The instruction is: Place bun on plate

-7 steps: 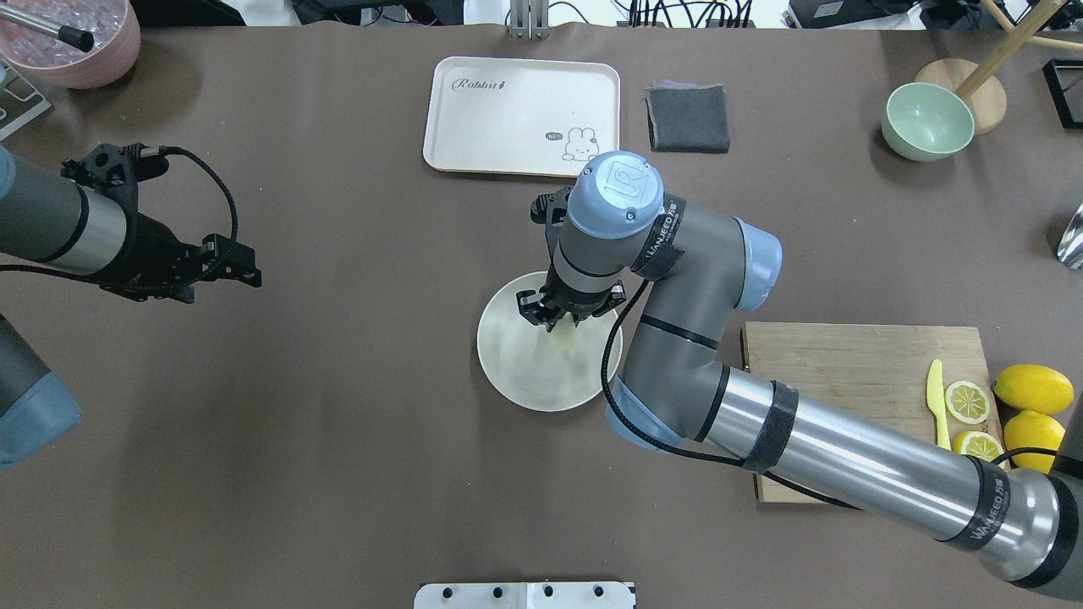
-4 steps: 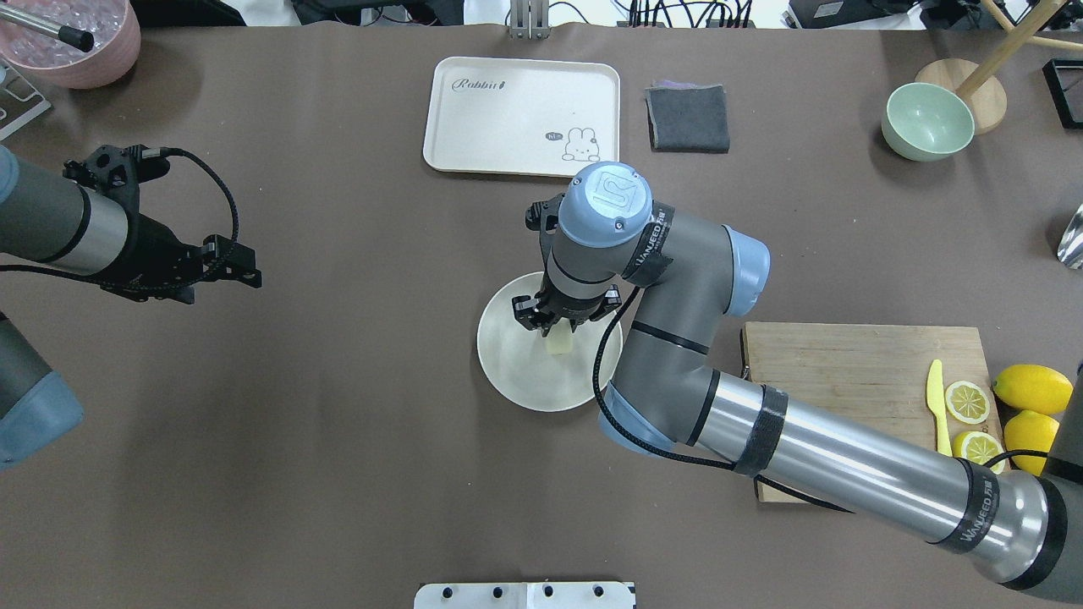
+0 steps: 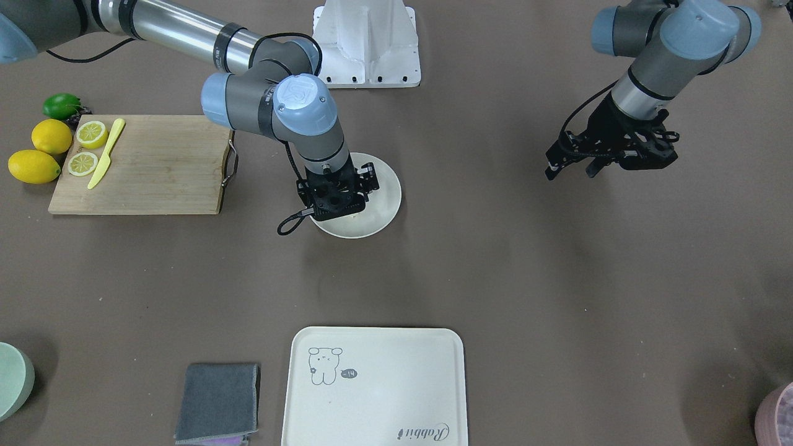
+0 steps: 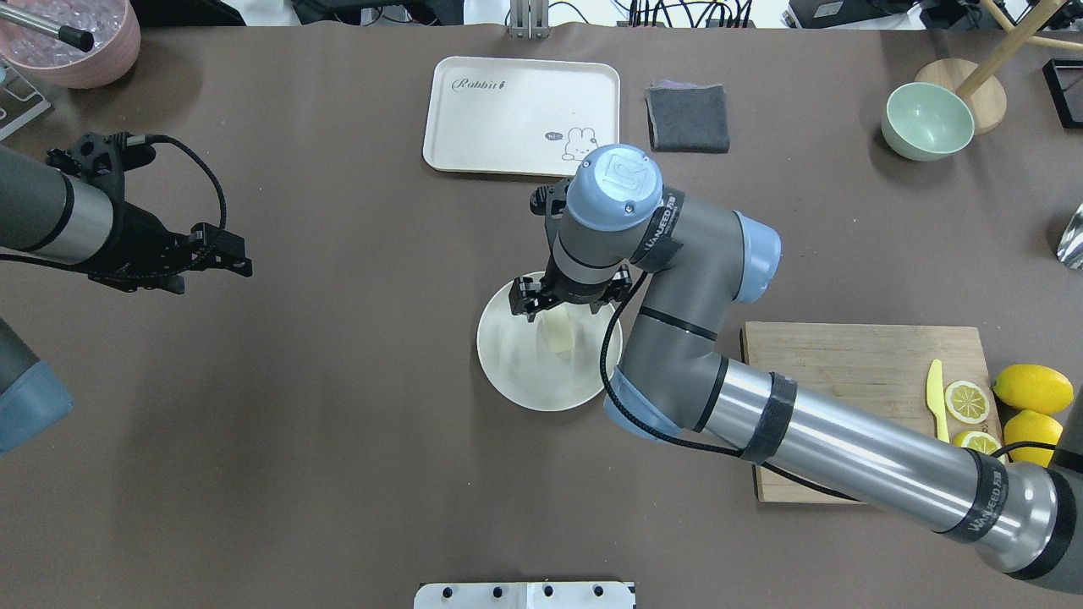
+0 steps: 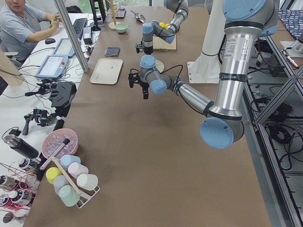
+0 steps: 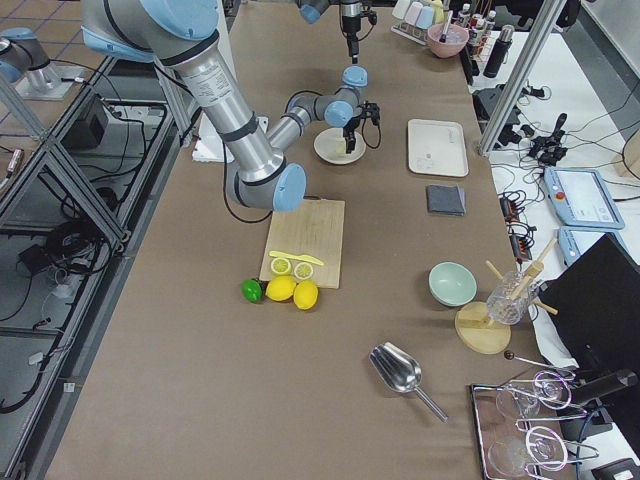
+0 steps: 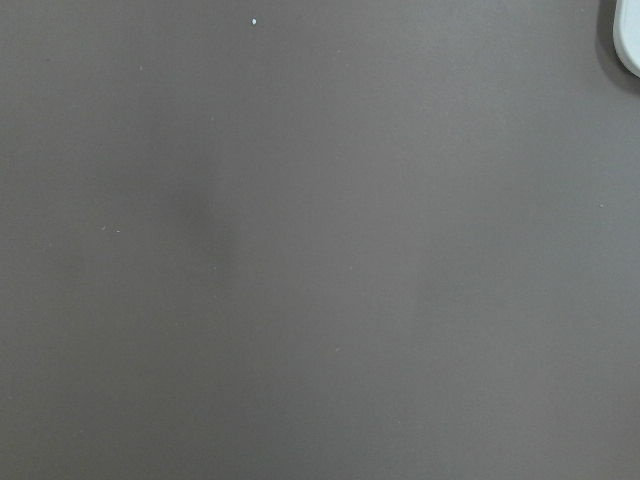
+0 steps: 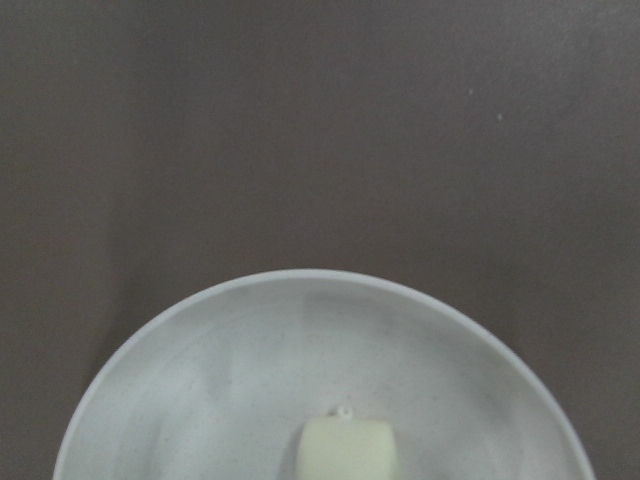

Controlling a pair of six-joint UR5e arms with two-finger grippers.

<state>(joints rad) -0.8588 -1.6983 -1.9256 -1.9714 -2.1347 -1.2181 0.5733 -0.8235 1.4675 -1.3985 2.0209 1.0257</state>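
The bun (image 4: 558, 332), a small pale cream roll, lies on the round off-white plate (image 4: 520, 372) near its middle. My right gripper (image 4: 565, 306) hangs open just above the plate's far part, clear of the bun, with nothing between its fingers. In the right wrist view the bun (image 8: 347, 450) sits at the bottom edge on the plate (image 8: 200, 400), and no fingers show. From the front-facing view the right gripper (image 3: 337, 203) hides the bun over the plate (image 3: 385, 201). My left gripper (image 4: 241, 258) hovers open and empty far to the left, over bare table.
A cream tray (image 4: 508, 110) and a grey cloth (image 4: 687, 118) lie beyond the plate. To the right is a wooden board (image 4: 846, 381) with a yellow knife (image 4: 935, 406), lemon slices and lemons (image 4: 1032, 389). A green bowl (image 4: 926, 121) stands far right.
The right gripper has let go of the bun and drawn up and back toward the plate's far side. The bun stays on the plate. The left arm has shifted slightly away.
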